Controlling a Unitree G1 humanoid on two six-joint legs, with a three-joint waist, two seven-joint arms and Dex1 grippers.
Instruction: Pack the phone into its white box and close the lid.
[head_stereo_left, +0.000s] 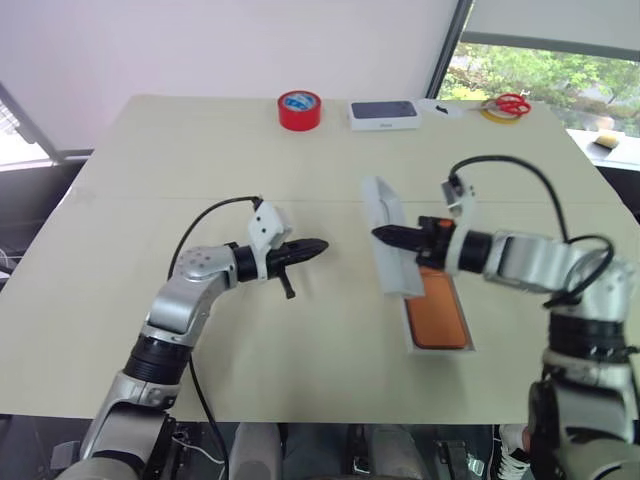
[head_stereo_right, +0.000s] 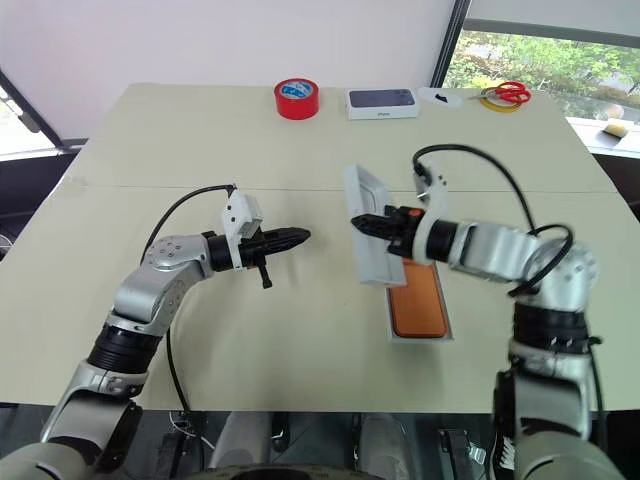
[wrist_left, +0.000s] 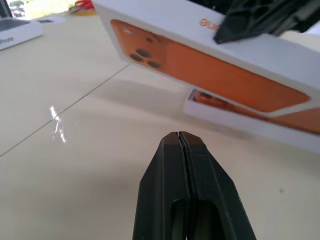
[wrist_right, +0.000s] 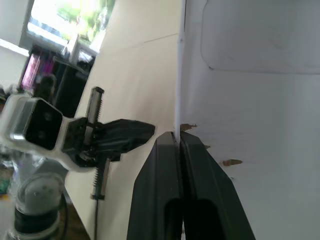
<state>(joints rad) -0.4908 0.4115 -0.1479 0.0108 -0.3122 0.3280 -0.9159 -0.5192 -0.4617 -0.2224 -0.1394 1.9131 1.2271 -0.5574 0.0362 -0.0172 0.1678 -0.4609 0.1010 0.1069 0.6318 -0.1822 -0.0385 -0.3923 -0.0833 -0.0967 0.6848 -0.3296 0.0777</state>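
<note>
1. Head views: right gripper (head_stereo_left: 380, 235), fingers clamped on the lid's (head_stereo_left: 388, 240) edge, holds it tilted over the box (head_stereo_left: 440, 345) where the phone (head_stereo_left: 441, 318) lies. The thin pinch may slip or seat the lid askew.
2. Left wrist: left gripper (wrist_left: 182, 137), fingers together, empty above the bench (wrist_left: 75, 165). Lid lettering partly hidden, unreadable.
3. Right wrist: lid's blank white inside; no writing.
</note>
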